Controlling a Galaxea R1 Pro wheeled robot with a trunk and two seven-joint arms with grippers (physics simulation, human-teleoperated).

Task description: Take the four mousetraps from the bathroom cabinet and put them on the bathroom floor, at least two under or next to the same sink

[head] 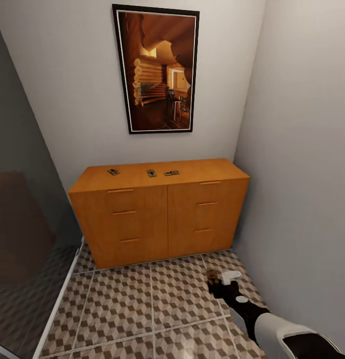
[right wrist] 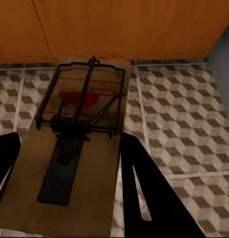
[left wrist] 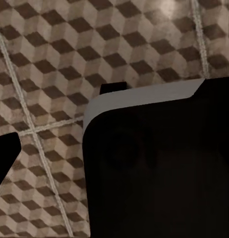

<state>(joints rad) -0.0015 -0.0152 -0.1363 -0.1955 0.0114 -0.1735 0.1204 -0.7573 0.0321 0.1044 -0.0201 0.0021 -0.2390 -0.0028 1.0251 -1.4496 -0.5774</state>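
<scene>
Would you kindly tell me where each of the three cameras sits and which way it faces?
Head view: high on the robot, facing forward and down at the cabinet bearing three mousetraps; the right arm and right claw show.
Left wrist view: on the left arm, facing down at the bathroom floor; dark parts of the robot's body block much of it.
Right wrist view: on the right arm, facing along the dark fingers at the held mousetrap, with the cabinet front beyond.
Shared: all three show the cube-patterned floor; head and right wrist both show the cabinet.

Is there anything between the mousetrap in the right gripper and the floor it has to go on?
Nothing visible. The right gripper holds the mousetrap low in front of the cabinet, and the right wrist view shows bare patterned floor beside and beyond it.
</scene>
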